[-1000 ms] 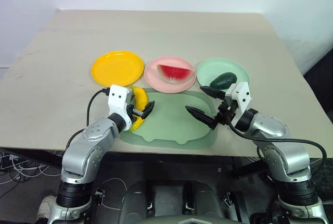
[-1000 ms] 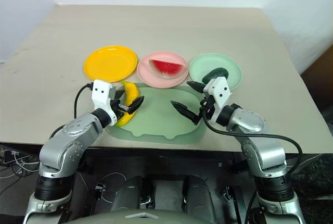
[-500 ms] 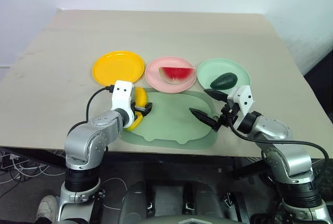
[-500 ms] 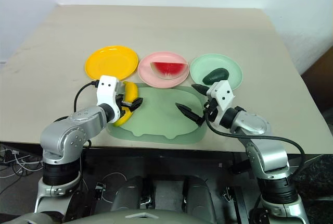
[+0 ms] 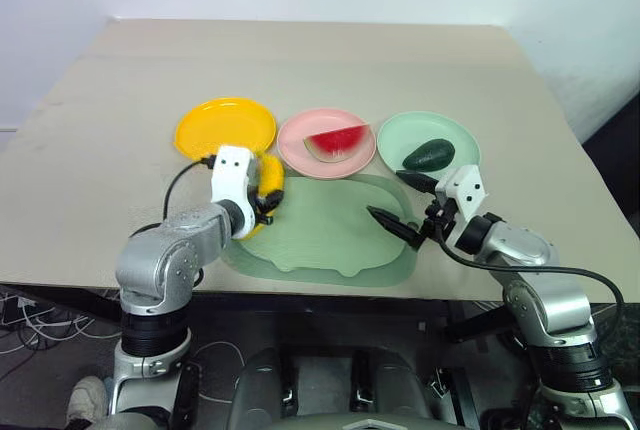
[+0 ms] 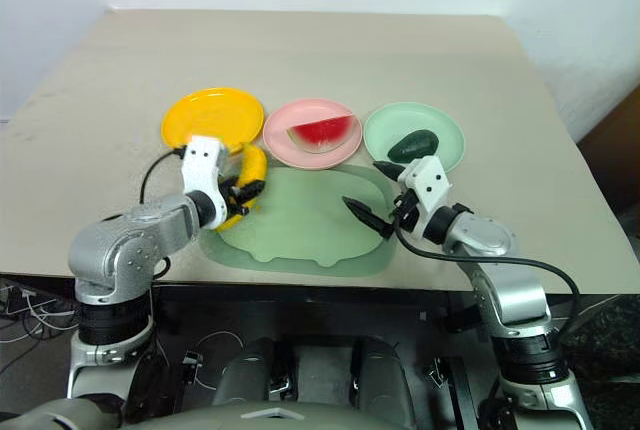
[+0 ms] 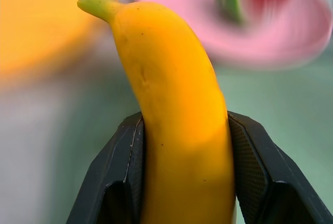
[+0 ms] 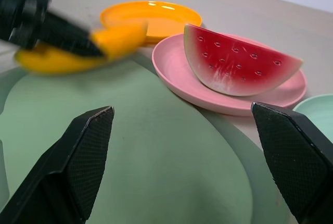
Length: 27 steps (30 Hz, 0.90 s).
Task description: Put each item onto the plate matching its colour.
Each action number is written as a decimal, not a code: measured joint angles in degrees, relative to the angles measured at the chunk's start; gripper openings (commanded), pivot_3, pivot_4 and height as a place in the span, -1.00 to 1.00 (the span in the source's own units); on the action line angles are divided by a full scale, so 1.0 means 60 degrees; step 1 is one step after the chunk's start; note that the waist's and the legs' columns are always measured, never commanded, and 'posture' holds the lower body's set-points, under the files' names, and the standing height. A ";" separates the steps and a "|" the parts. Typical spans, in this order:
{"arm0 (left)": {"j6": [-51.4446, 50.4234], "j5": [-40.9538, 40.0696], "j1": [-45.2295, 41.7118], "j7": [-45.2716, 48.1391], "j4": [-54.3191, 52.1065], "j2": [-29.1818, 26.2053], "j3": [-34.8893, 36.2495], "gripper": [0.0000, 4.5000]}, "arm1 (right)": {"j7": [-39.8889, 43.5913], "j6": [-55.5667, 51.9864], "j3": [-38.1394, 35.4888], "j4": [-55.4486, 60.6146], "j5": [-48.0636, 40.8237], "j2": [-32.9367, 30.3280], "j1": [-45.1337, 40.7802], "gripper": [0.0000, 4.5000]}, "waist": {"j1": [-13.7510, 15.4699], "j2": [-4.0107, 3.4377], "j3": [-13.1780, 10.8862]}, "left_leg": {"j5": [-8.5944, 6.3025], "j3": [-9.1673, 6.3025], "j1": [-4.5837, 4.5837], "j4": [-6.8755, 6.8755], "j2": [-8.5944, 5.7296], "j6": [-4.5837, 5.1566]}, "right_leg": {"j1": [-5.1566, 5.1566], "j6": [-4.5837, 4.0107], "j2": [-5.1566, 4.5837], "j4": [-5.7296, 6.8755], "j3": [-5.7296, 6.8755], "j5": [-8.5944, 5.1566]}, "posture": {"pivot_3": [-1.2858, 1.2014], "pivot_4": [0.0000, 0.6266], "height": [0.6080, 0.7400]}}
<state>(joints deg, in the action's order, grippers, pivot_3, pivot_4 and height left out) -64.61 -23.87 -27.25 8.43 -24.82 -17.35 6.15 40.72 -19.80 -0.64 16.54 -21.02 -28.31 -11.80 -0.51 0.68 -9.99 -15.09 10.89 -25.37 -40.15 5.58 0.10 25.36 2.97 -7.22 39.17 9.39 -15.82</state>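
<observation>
The left gripper [image 5: 262,197] is clamped across the middle of the banana [image 7: 177,125], its two black fingers [image 7: 120,172] pressed to either side of the yellow fruit at the far-left corner of the pale green tray [image 5: 330,240]. The banana's long axis runs away from the hand toward the far side, stem tip leading, and the yellow-orange plate [image 5: 222,130] lies just beyond that tip and slightly to the left, so the matching plate is a short carry forward and left for this arm. The right gripper [image 5: 402,208] hovers over the tray's right side with its jaws spread wide and nothing between them; it is well apart from the yellow-orange plate, so the left arm looks the better placed for the delivery. The watermelon wedge [image 5: 334,142] already rests on the pink plate [image 5: 300,155], and the avocado [image 5: 429,155] on the mint green plate [image 5: 400,135], leaving the banana as the one item apparently still to be placed.
</observation>
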 measured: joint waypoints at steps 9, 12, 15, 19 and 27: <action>0.3076 0.1473 -0.1218 -0.0962 0.3541 0.0154 0.0373 -0.16 | -0.0110 0.0260 0.0277 -0.0403 0.0122 0.0446 -0.0298 1.00 | -0.0023 0.0004 -0.0001 | 0.0001 0.0003 -0.0003 0.0002 -0.0002 0.0001 | 0.0004 0.0001 0.0003 0.0000 0.0003 0.0000 | 0.03 -0.52 0.32; 0.3814 0.1598 -0.1817 -0.0938 0.5057 0.0265 0.0630 -0.16 | -0.0148 0.0279 0.0412 -0.0497 0.0192 0.0585 -0.0364 1.00 | 0.0010 0.0007 -0.0003 | 0.0001 0.0003 -0.0006 -0.0002 -0.0003 0.0002 | 0.0002 0.0002 0.0002 0.0000 0.0008 0.0000 | 0.03 -0.52 0.32; 0.4471 0.1683 -0.2789 -0.0952 0.6742 0.0299 0.0719 -0.16 | -0.0167 0.0278 0.0438 -0.0581 0.0241 0.0609 -0.0489 1.00 | 0.0019 0.0010 -0.0004 | 0.0001 0.0000 -0.0008 -0.0006 -0.0004 0.0002 | 0.0001 0.0002 0.0001 0.0001 0.0012 0.0000 | 0.03 -0.52 0.32; 0.5172 0.1579 -0.3955 -0.0891 0.8611 0.0362 0.1120 -0.16 | -0.0225 0.0272 0.0411 -0.0597 0.0280 0.0614 -0.0630 1.00 | -0.0032 0.0011 -0.0004 | 0.0001 0.0002 -0.0006 -0.0002 -0.0004 0.0002 | 0.0003 0.0007 0.0002 0.0001 0.0012 -0.0003 | 0.03 -0.52 0.32; 0.6505 0.1681 -0.4710 -0.0648 1.1153 0.0321 0.1271 -0.01 | -0.0392 0.0257 0.0409 -0.0594 0.0372 0.0603 -0.0511 1.00 | -0.0049 0.0012 -0.0005 | 0.0003 0.0007 -0.0006 -0.0002 -0.0004 0.0000 | 0.0004 0.0009 0.0004 0.0003 0.0011 -0.0004 | 0.03 -0.52 0.32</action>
<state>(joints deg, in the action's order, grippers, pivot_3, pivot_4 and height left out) -25.57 -13.78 -55.51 4.55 42.10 -15.42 13.78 38.37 -18.25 1.82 12.97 -18.79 -24.69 -14.87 -0.80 0.75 -10.01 -15.07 10.93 -25.40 -40.16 5.56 0.10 25.38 3.03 -7.20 39.18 9.46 -15.85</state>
